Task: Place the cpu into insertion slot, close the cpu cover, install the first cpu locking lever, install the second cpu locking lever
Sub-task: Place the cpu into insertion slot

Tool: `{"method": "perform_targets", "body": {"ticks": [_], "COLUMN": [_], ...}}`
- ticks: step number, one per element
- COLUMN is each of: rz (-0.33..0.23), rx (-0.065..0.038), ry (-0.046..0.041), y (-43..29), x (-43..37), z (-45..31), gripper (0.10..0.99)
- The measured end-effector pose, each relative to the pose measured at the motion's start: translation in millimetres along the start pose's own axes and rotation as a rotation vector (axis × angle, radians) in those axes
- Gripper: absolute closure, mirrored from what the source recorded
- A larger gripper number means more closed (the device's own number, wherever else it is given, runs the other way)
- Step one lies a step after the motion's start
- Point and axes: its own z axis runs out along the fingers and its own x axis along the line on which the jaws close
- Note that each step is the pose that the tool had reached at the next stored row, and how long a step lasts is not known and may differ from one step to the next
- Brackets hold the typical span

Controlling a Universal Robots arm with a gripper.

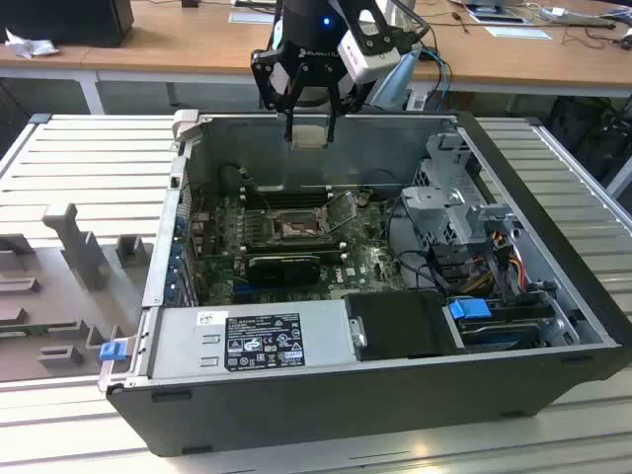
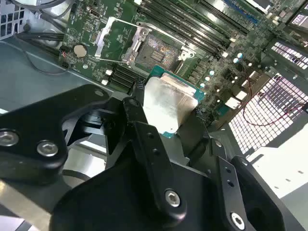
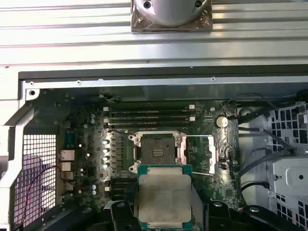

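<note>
"One step of four is in hand, I judge: placing the chip."

"Where is it?"

"Your gripper [image 1: 309, 126] is clamped on the chip's [image 3: 164, 198] edges, high over the case's [image 1: 375, 395] far side. The socket [image 3: 158, 151] lies bare, its cover [image 3: 184, 153] swung open on the exterior view's right. You need the chip squared to the socket."

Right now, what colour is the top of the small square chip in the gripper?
The square chip is pale silver-grey, green-edged; clearest in the first wrist view.
</note>
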Motion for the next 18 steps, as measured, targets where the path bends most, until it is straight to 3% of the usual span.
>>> {"method": "perform_targets", "body": {"ticks": [18], "rz": [0.064], "rx": [-0.001], "ry": [-0.0057], "y": [0.0], "x": [0.8], "z": [0.1], "gripper": [0.553]}}
